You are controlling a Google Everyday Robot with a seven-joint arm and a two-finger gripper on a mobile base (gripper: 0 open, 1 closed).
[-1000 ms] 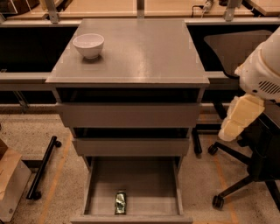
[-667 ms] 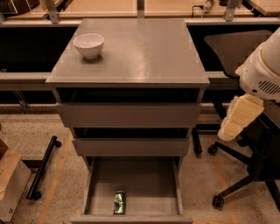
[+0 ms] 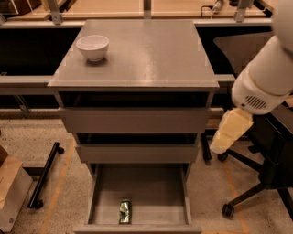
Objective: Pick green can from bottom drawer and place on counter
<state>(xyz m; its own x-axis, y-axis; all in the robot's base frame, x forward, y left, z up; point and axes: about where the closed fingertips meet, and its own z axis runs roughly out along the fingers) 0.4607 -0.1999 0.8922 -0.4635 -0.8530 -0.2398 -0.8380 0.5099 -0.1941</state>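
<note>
Green can (image 3: 125,211) lies on its side near the open bottom drawer's (image 3: 151,187) front wall, long axis front-to-back. Claw (image 3: 230,131) hangs right of the cabinet (image 3: 132,121), well apart from the can; whether it's open or closed, cannot tell.

— What sort of place is this?

— A robotics lab or test workshop, I'd say. A white robot arm (image 3: 268,75) hangs to the right of the grey drawer cabinet (image 3: 132,121). Its pincer (image 3: 222,141) sits just beside the cabinet's right edge, level with the two upper drawer fronts.

— Anything besides the robot?

— Behind the cabinet runs a light wooden bench (image 3: 105,7) with metal posts (image 3: 54,11) and a cable (image 3: 215,5) on it. A black office chair (image 3: 258,189) on castors stands to the cabinet's right. Left of the cabinet, the speckled floor (image 3: 27,137) carries orange tape lines (image 3: 57,192). A cardboard box (image 3: 9,183) sits further left.
</note>
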